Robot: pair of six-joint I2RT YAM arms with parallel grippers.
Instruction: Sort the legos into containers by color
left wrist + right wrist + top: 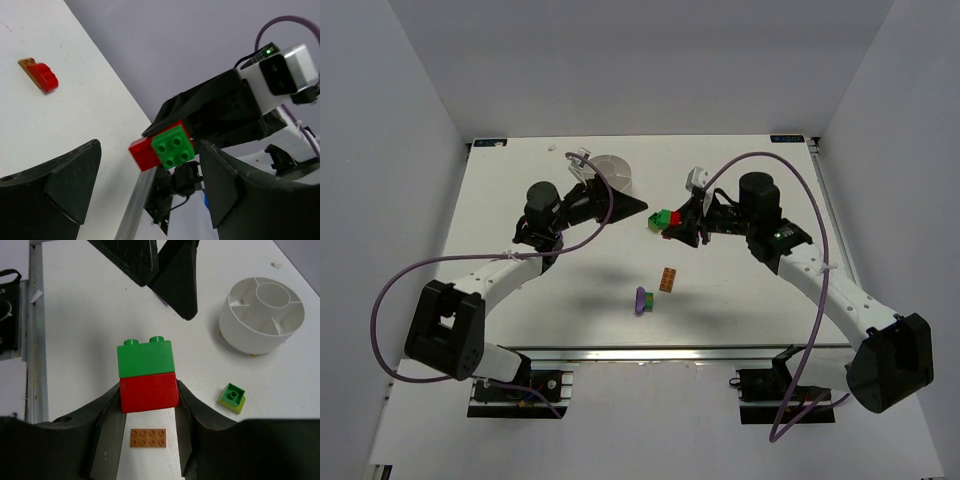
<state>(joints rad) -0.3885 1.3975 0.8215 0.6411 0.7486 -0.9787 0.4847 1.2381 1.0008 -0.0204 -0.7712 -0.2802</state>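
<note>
My right gripper (149,392) is shut on the red brick (148,391) of a red-and-green stack, with the green brick (145,357) on its outer end, held above the table. The stack also shows in the top view (666,220) and in the left wrist view (162,146). My left gripper (149,175) is open and empty, facing the stack from the left, a short way off. Its fingers (175,280) do not touch the stack. The white divided dish (262,315) stands behind the left gripper (640,208). Its visible compartments look empty.
An orange flat plate (148,437) lies on the table under my right gripper. A green-on-lime brick (231,398) lies near the dish. An orange brick (668,280) and a purple brick (641,300) lie nearer the front. A red-and-orange piece (40,76) lies on the table.
</note>
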